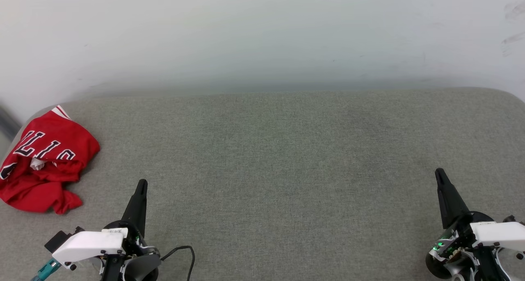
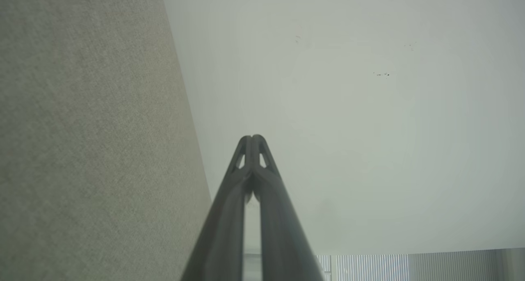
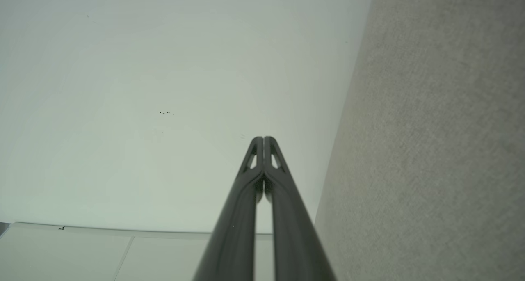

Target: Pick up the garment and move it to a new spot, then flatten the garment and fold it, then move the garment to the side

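Note:
The garment [image 1: 45, 166], a red jersey with black white-outlined letters and a bit of white showing, lies crumpled at the far left edge of the grey fabric surface [image 1: 279, 158]. My left gripper [image 1: 142, 184] is shut and empty, a short way to the right of the garment's lower end, fingers pointing up the head view. At the lower right my right gripper [image 1: 439, 173] is shut too, far from the garment. In the left wrist view the left gripper [image 2: 251, 138] has its tips pressed together, and in the right wrist view the right gripper [image 3: 263, 139] likewise.
A pale wall [image 1: 262, 30] rises behind the grey surface. A black cable [image 1: 182, 250] loops beside my left wrist. The surface's rounded corners lie at the far left and far right. Between the grippers stretches bare grey fabric.

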Controlling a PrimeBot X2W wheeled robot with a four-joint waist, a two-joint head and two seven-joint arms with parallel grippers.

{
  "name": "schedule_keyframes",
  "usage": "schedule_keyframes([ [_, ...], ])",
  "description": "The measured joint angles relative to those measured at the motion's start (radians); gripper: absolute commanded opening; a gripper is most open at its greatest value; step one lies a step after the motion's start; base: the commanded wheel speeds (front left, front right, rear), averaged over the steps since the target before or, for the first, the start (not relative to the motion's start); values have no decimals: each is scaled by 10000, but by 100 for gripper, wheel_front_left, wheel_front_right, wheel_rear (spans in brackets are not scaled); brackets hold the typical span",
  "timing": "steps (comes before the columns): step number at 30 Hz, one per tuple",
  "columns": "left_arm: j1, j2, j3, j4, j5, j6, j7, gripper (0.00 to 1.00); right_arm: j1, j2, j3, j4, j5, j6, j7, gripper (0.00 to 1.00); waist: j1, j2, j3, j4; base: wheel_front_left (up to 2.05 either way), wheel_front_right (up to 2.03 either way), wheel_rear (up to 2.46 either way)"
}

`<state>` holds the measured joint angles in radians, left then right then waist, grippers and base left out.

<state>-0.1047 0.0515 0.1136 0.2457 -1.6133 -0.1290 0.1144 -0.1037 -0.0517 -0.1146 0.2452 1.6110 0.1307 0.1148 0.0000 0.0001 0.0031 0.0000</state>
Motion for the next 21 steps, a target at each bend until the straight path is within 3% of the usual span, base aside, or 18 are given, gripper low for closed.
schedule_keyframes([
  [21, 0, 0, 0, 0, 0, 0, 0, 0, 0, 0, 0, 0, 0, 0, 0, 0, 0, 0, 0, 0, 0, 0, 0],
])
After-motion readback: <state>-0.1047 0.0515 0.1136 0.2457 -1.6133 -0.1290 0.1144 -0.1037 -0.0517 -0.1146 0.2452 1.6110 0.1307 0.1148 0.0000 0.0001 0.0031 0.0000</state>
